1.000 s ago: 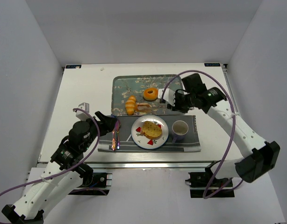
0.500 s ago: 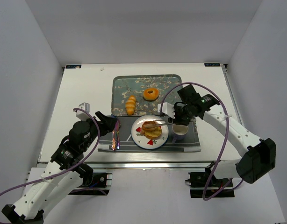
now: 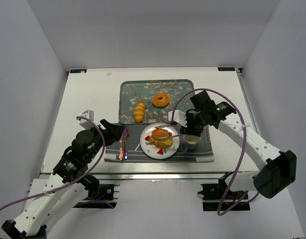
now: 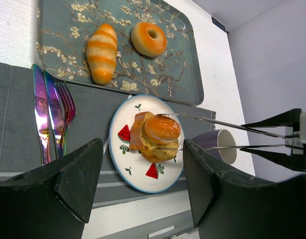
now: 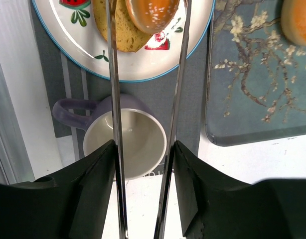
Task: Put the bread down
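Note:
A round sesame bun (image 3: 161, 133) sits on top of the toast on the white watermelon plate (image 3: 170, 151). It also shows in the left wrist view (image 4: 163, 128) and the right wrist view (image 5: 152, 12). My right gripper (image 3: 188, 123) holds metal tongs (image 3: 173, 130), whose two arms (image 5: 113, 74) lie either side of the bun. I cannot tell whether the tips still press it. My left gripper (image 3: 115, 133) is open and empty, above the grey placemat's left end beside the cutlery (image 3: 123, 144).
A flowered tray (image 3: 128, 92) behind the plate holds a striped croissant (image 3: 139, 111) and a donut (image 3: 160, 100). A purple mug (image 3: 192, 137) stands right of the plate, under the tongs. A small metal bracket (image 3: 88, 112) is part of my left arm.
My right arm swung the tongs with the bun from the tray's front edge to over the plate, and the bun now rests on the toast. The left arm has not moved.

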Robot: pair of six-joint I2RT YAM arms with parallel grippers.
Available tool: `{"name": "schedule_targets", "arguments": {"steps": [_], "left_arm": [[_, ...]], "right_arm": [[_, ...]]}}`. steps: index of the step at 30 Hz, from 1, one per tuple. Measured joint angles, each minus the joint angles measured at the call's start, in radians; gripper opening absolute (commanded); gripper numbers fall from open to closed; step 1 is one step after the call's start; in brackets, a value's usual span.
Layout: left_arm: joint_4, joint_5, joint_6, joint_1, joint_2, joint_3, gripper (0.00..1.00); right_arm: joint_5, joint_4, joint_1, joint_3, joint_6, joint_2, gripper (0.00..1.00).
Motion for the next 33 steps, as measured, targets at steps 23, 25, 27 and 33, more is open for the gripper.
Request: {"name": "schedule_targets", "arguments": {"steps": [23, 25, 27, 33], "left_arm": [[0.001, -0.001, 0.000, 0.000, 0.000, 0.000, 0.74], [0.002, -0.001, 0.000, 0.000, 0.000, 0.000, 0.74], [0.003, -0.001, 0.000, 0.000, 0.000, 0.000, 0.74], [0.005, 0.001, 0.000, 0.000, 0.000, 0.000, 0.74]], "right_arm": [[-0.082, 0.005, -0.002, 0.069, 0.063, -0.104, 0.42], [-0.090, 0.019, -0.013, 0.073, 0.090, -0.111, 0.40], [-0.108, 0.051, -0.059, 0.074, 0.140, -0.111, 0.37], [-0.154, 0.195, -0.458, 0.068, 0.320, -0.064, 0.17]]}}
